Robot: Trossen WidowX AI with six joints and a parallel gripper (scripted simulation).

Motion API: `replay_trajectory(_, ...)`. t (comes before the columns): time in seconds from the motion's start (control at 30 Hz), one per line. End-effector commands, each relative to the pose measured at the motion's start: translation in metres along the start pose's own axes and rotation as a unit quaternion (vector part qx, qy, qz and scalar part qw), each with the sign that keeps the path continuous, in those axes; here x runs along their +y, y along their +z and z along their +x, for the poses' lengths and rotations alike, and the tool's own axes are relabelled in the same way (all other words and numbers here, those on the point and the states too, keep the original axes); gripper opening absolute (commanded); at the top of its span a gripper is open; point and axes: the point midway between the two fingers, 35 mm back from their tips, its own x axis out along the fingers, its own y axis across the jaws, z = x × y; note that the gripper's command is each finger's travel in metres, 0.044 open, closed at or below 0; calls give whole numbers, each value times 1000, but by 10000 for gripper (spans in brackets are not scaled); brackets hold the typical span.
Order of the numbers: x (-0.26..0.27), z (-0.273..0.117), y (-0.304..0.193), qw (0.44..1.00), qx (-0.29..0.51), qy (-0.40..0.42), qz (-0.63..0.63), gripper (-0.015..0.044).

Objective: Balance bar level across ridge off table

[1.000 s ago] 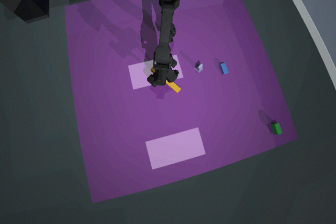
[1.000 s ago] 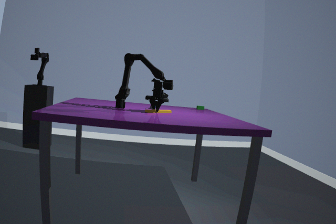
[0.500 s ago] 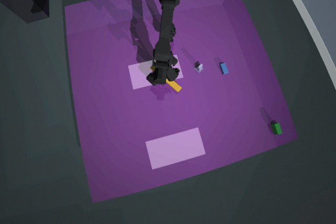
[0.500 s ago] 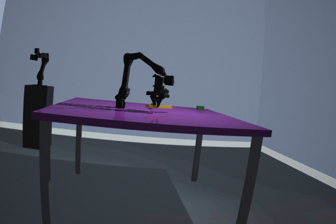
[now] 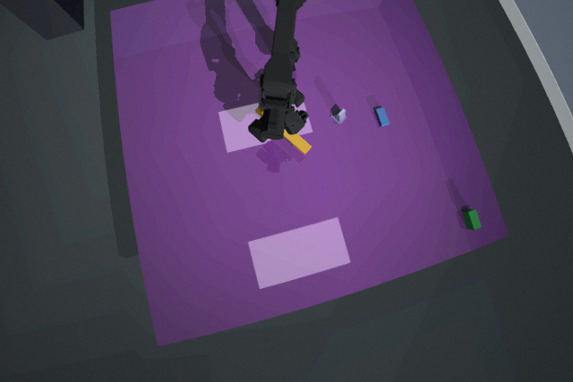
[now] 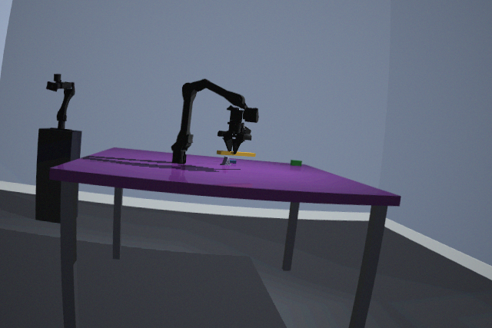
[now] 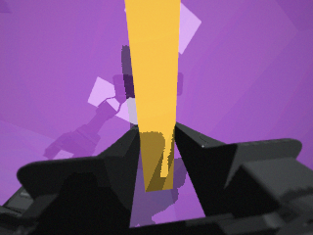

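My gripper (image 5: 273, 130) (image 6: 233, 150) (image 7: 156, 127) is shut on the yellow bar (image 5: 299, 143) (image 6: 243, 154) (image 7: 154, 73) and holds it level a little above the purple table (image 5: 184, 230) (image 6: 191, 181). The fingers grip the bar near its middle in the wrist view, and one end of it runs towards the camera. The ridge (image 5: 338, 114) (image 6: 224, 160), a small pale grey wedge, stands on the table to the right of the gripper in the overhead view, apart from the bar.
A blue block (image 5: 381, 115) (image 6: 232, 162) lies just right of the ridge. A green block (image 5: 471, 219) (image 6: 295, 163) sits near the table's right edge. Two pale rectangles mark the table, one (image 5: 235, 130) under the gripper and one (image 5: 298, 251) nearer the front.
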Motion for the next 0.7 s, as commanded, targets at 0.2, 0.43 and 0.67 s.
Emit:
replay_trajectory(0.2, 2, -23, -1, 1000, -1, -5, 2, 0)
replay_trajectory(0.43, 18, -24, 18, 1000, -2, -4, 3, 0)
replay_trajectory(0.67, 38, -24, 38, 1000, -3, -4, 5, 0)
